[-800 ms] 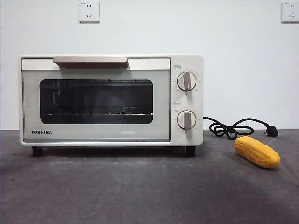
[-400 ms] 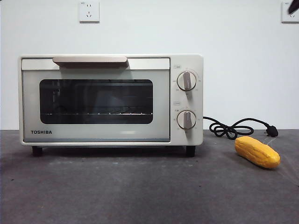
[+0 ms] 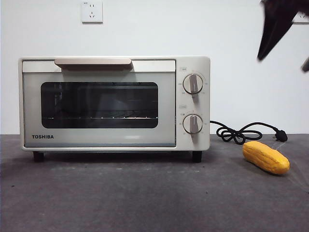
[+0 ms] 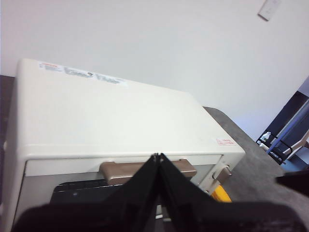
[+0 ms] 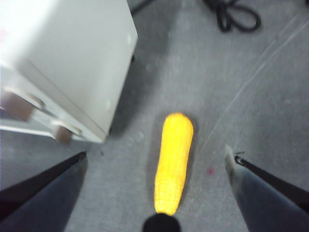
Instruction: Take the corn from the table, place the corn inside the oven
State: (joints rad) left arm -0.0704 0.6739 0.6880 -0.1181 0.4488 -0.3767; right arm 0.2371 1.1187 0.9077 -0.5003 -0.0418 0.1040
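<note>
Corn on table; right hand above, spread; left hand closed.

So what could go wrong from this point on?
The oven door is shut, so corn lifted now has nowhere to go. The right pincer hangs open above the corn, whose rounded shape could roll or slip from a grasp. The black power cord lies just behind the corn and might snag.
</note>
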